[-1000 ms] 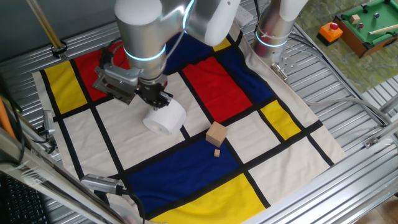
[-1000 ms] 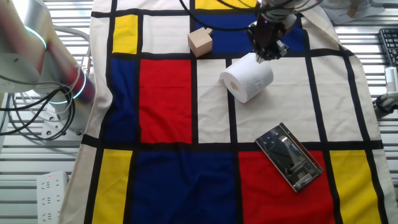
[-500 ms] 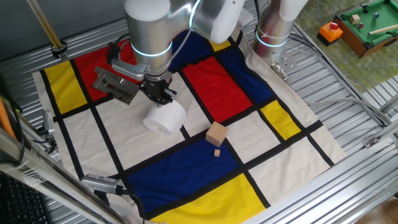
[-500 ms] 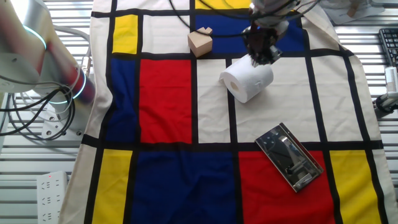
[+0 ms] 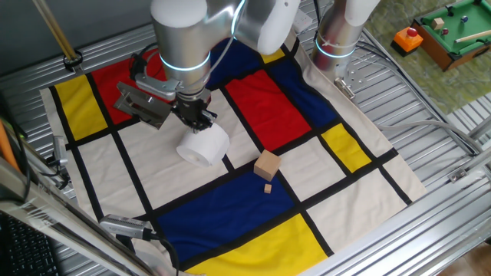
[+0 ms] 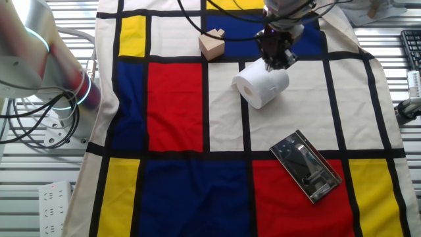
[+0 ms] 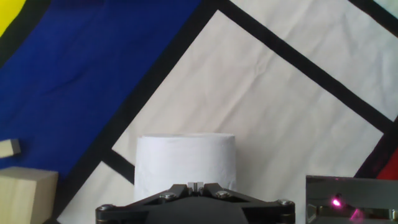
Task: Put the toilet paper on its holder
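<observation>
Slatted metal tabletop (image 5: 430,153) carries a Mondrian-patterned cloth (image 5: 230,199) of red, blue, yellow and cream panels. Over it leans the silver arm (image 5: 184,38), its gripper (image 5: 196,119) hanging just above the toilet paper (image 5: 204,144). The roll lies on its side on a cream panel, its long axis level with the cloth and its hollow core facing outward, away from the claw. In the hand view the roll (image 7: 185,163) sits directly ahead of the fingers, centred, and its curved flank faces them. The fingertips there look pressed together with nothing between them; whether they touch the paper cannot be told.

Near the roll, on a red panel, the holder (image 6: 307,166) lies flat, apart from it. A wooden cube (image 5: 267,165) rests on the roll's other side, with a tiny wooden chip (image 5: 268,188) beside it. Nothing here serves as a container.
</observation>
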You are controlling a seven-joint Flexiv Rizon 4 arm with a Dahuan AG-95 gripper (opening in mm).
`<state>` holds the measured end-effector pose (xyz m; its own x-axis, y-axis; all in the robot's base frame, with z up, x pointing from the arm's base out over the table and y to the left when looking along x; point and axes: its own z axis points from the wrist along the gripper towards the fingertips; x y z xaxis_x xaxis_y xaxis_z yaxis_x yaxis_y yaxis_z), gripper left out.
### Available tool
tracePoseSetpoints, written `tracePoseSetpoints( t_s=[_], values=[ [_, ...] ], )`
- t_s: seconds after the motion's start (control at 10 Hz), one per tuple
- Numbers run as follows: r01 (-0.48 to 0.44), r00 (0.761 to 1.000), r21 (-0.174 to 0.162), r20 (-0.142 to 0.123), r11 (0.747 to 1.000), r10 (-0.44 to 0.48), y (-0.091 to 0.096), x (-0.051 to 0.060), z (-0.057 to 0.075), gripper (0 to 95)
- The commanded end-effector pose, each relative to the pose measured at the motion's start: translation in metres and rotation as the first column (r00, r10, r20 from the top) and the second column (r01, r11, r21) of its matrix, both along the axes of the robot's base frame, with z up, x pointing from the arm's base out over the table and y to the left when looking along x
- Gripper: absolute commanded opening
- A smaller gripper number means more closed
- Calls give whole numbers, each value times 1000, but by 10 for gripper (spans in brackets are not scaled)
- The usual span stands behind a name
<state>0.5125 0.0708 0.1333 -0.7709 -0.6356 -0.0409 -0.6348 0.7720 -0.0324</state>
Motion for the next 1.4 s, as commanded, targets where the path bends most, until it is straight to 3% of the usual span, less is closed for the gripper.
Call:
tracePoseSetpoints(
  t_s=[0.1,1.4],
  values=[
    [-26,1000,-19,-14,999,26,0,1,0,950],
    [26,1000,0,-5,1000,-26,-1,2,-4,950]
  ],
)
